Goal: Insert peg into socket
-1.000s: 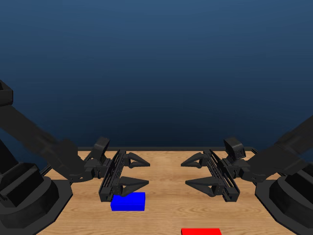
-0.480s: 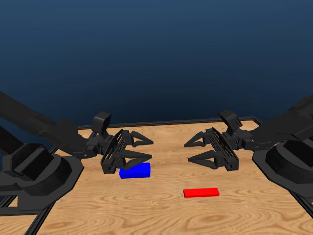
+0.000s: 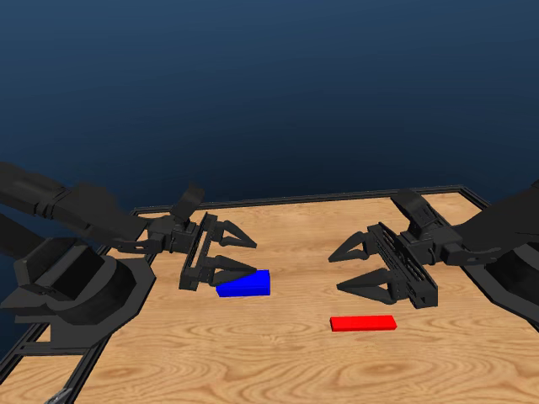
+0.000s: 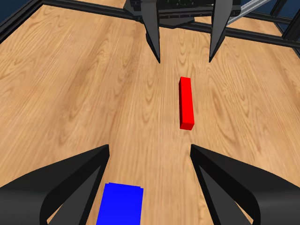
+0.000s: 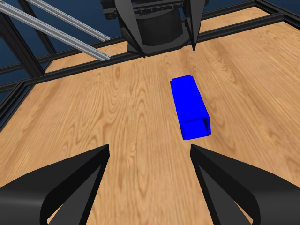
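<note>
The blue socket point(image 3: 244, 284) lies flat on the wooden table point(image 3: 278, 370), left of centre. My left gripper point(image 3: 251, 255) hovers open just behind and above it, and its near jaw ends close over the block. In the left wrist view the socket point(image 4: 119, 206) shows low between the open jaws of the left gripper point(image 4: 150, 150). The red peg point(image 3: 362, 323) lies flat, right of centre. My right gripper point(image 3: 338, 273) is open, behind and above the peg, holding nothing. The right wrist view shows the socket point(image 5: 190, 105) ahead of the open right gripper point(image 5: 150, 147).
A black rail frame point(image 3: 303, 199) borders the table's far edge and sides. Each arm's bulky base point(image 3: 80, 290) stands at its end of the table. The right gripper point(image 4: 184, 60) shows beyond the peg point(image 4: 186, 102) in the left wrist view.
The head camera has moved, so more of the table shows and the peg is fully in view. Both grippers stay open; peg and socket lie as before.
</note>
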Motion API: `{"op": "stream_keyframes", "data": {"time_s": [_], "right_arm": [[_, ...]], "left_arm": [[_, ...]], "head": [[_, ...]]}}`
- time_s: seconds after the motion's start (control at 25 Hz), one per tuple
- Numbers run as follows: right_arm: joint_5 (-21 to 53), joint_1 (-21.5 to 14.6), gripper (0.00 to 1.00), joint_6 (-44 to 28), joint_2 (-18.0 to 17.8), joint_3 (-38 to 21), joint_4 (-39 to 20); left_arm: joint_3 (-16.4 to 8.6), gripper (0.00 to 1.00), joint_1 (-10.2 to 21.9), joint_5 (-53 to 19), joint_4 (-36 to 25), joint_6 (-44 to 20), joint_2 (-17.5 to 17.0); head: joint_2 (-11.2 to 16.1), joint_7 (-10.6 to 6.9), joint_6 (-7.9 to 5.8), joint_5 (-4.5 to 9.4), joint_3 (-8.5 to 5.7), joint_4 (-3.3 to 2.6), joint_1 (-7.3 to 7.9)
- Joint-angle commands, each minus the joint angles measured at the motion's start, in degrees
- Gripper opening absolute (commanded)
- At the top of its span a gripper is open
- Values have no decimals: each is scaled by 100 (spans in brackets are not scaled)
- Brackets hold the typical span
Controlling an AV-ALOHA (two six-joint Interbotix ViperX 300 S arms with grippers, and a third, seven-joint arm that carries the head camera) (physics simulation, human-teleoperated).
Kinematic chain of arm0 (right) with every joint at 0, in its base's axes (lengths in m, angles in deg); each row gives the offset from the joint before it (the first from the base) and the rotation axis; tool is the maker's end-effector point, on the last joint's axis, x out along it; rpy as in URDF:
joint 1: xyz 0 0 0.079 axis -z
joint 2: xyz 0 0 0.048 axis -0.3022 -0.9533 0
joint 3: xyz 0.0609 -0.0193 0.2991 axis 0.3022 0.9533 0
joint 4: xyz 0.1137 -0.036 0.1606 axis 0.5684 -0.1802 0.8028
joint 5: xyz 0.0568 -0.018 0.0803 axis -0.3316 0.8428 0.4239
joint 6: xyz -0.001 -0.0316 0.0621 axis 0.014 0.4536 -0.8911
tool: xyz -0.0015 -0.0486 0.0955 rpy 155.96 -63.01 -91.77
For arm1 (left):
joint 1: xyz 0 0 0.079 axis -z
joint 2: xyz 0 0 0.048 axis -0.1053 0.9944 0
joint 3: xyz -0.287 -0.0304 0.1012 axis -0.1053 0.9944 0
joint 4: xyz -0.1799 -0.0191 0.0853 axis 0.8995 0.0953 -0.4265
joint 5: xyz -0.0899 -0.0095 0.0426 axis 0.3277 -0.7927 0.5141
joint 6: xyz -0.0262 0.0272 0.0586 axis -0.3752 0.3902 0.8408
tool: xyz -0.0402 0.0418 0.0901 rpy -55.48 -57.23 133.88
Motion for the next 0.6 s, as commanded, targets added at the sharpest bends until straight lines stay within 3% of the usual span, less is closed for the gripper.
{"op": "stream_keyframes", "data": {"time_s": [0.04, 0.6], "right_arm": [[-403, -100, 100, -68, -36, -57, 73], [-758, -241, 100, -280, -65, 77, 179]], "left_arm": [[-352, 100, 33, -1154, -32, 189, -84], [-202, 100, -212, -1493, -71, -79, 539]], "head": [[73, -14, 33, -99, -109, 10, 31], [504, -112, 102, -100, -228, 35, 100]]}}
